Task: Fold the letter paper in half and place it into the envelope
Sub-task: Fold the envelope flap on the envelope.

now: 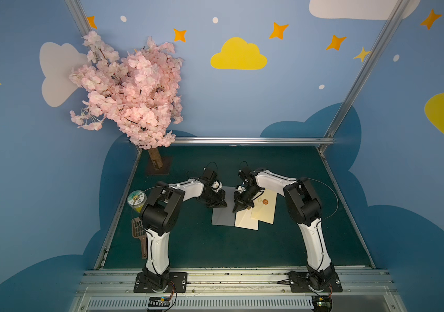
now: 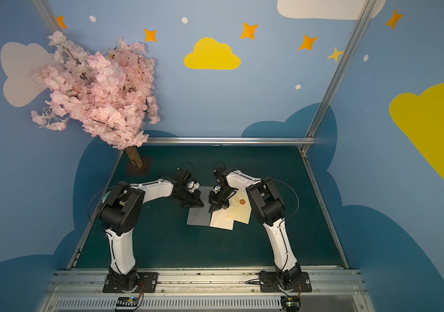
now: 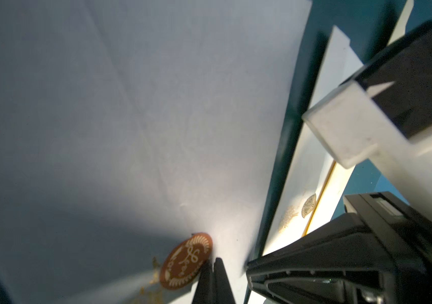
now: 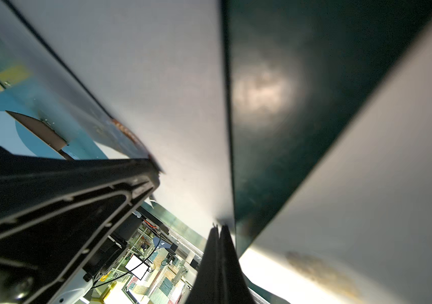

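two arms, left claw and right claw clenched, one grey sheet, two cream sheets, one orange seal

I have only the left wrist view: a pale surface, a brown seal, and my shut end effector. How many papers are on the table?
Observer: Three pale pieces, in both top views: a grey-white sheet, a cream sheet right beside it, and a cream envelope bearing the seal.
Operator: Where is the right end effector?
Observer: It is shut, tip down between the grey-white sheet and the cream sheet. I cannot tell whether it touches them.
Operator: Is anything at the left edge of the table?
Observer: Yes, a yellow lidded cup and a brown scoop.
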Robot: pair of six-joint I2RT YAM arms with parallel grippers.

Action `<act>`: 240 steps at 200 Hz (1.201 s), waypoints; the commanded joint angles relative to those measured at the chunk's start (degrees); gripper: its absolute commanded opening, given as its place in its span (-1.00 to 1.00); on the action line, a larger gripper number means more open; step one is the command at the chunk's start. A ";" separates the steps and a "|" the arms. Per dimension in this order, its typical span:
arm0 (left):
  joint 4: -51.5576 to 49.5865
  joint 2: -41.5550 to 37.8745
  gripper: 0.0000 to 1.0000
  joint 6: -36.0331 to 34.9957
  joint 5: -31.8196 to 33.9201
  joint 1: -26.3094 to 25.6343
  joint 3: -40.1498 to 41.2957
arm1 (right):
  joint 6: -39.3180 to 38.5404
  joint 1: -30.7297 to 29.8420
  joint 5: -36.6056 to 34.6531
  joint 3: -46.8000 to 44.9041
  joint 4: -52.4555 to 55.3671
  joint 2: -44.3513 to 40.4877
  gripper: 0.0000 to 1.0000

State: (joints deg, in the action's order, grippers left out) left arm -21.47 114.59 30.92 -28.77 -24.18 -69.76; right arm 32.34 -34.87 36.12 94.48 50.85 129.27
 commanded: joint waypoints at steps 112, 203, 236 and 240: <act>3.49 1.50 -0.94 2.73 1.53 3.51 4.39 | -2.01 1.35 -5.80 -0.02 4.08 -0.11 -1.00; 3.20 3.99 -0.94 1.95 2.54 0.56 3.16 | -4.21 1.90 -5.82 2.02 5.91 -3.87 -1.00; 3.76 3.45 -0.94 2.32 2.69 -0.30 3.21 | -5.01 3.38 -6.41 3.79 7.79 -7.58 -1.00; 4.02 2.97 -0.94 2.39 2.80 -0.26 3.42 | -5.19 3.75 -6.61 4.20 8.13 -8.06 -1.00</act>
State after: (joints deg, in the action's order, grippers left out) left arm -14.37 115.39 33.85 -30.87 -23.62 -68.16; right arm 28.86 -32.60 31.22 95.66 55.66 126.13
